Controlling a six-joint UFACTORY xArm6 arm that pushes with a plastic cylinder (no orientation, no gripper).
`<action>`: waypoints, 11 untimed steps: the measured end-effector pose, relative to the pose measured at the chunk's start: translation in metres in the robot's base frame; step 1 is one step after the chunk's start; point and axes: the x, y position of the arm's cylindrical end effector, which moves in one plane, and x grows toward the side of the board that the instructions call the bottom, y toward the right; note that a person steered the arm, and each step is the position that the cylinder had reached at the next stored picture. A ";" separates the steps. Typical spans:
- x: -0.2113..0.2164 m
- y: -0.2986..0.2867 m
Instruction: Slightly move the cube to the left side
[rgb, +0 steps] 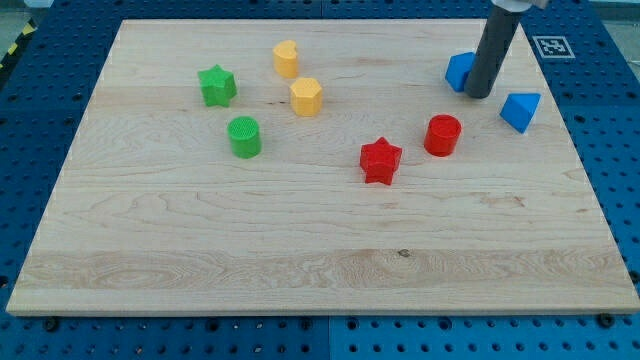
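The blue cube (459, 71) sits near the view's top right on the wooden board (320, 250). My tip (479, 94) touches down right beside the cube, at its right side, and the dark rod hides the cube's right part. A blue triangular block (520, 110) lies just to the right of my tip.
A red cylinder (442, 135) and a red star (380, 160) lie below and left of the cube. A yellow heart-like block (287, 59) and a yellow hexagon (306, 97) sit at top centre. A green star (216, 86) and a green cylinder (244, 136) are at the left.
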 end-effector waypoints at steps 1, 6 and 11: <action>-0.023 0.019; -0.064 0.019; -0.060 0.025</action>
